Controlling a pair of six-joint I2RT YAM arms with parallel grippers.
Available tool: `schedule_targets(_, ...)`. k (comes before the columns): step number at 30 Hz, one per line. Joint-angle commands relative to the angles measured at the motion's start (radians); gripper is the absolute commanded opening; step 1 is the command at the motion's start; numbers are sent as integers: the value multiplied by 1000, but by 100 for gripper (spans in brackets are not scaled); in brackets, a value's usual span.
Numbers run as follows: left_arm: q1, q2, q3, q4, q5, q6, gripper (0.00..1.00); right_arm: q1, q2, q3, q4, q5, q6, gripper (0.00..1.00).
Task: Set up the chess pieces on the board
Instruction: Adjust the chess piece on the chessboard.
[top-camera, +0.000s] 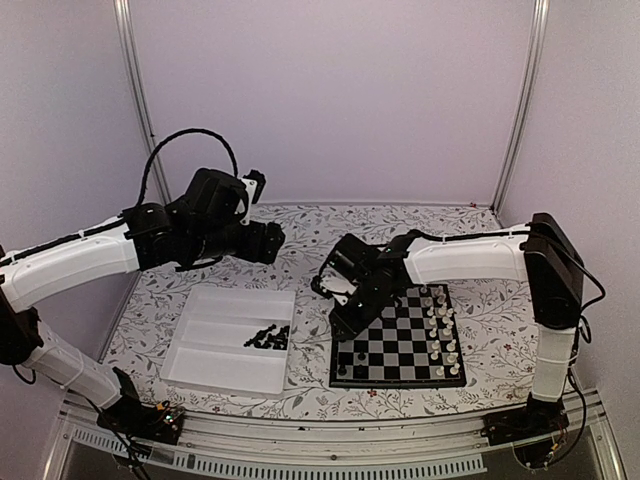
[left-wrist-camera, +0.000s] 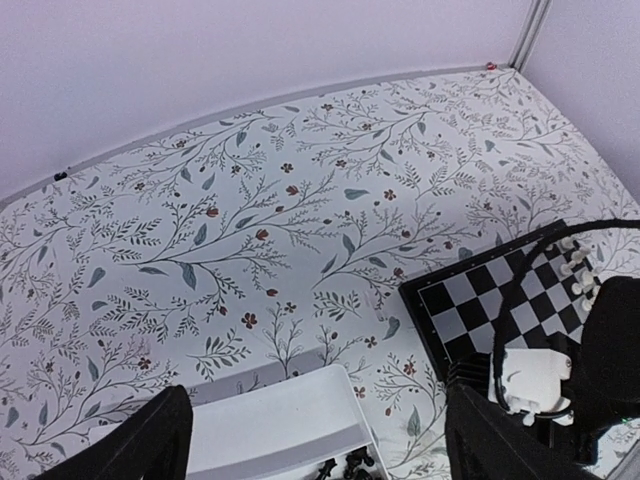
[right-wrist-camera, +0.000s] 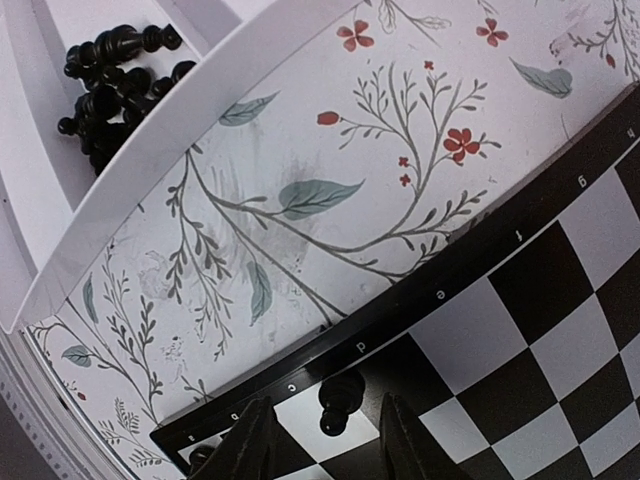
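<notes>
The flowered table cloth (top-camera: 490, 300) fills the work area, and on it we see the two white arms: the left arm (top-camera: 80, 265) reaches in from the left, raised above the cloth, and the right arm (top-camera: 470, 258) bends in from the right down to the board. A white shallow tray (top-camera: 215, 320) lies on the near left of the cloth. Just to its right, apart from it, sits the chequered board (top-camera: 390, 350), flat and square to the table edge. The left gripper (left-wrist-camera: 318, 420) hangs above the far end of the tray with its fingers (left-wrist-camera: 150, 440) spread wide and nothing between them. The right gripper (right-wrist-camera: 328, 415) is low over the board's left edge. Its fingers (right-wrist-camera: 250, 445) are parted and stand on either side of one black piece (right-wrist-camera: 340, 398) that rests on a square by the lettered border, and we see a gap beside it rather than a pinch. White pieces (top-camera: 445, 330) line the board's right side. Most of the black chess pieces (top-camera: 268, 339) lie heaped in the tray's right-hand part.
</notes>
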Motion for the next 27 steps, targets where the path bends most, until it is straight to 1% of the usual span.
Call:
schedule_targets(1, 19, -12, 1, 27, 6, -14, 89, 4, 40, 37, -37, 21, 12, 38)
schedule_targets(3, 20, -11, 4, 26, 14, -14, 89, 4, 54, 42, -38, 23, 14, 37)
schedule_targets(5, 21, -11, 4, 26, 21, -14, 88, 4, 68, 49, -42, 21, 11, 33)
schedule_targets(10, 24, -9, 6, 24, 36, -20, 88, 4, 83, 55, -33, 18, 5, 15)
schedule_targets(14, 25, -5, 10, 24, 48, -20, 87, 3, 76, 55, -49, 51, 9, 7)
schedule_targets(18, 25, 5, 14, 26, 65, -22, 86, 1, 41, 33, -70, 82, 5, 3)
schedule_targets(27, 26, 22, 12, 39, 104, -26, 86, -9, -53, -67, -84, 90, 11, 2)
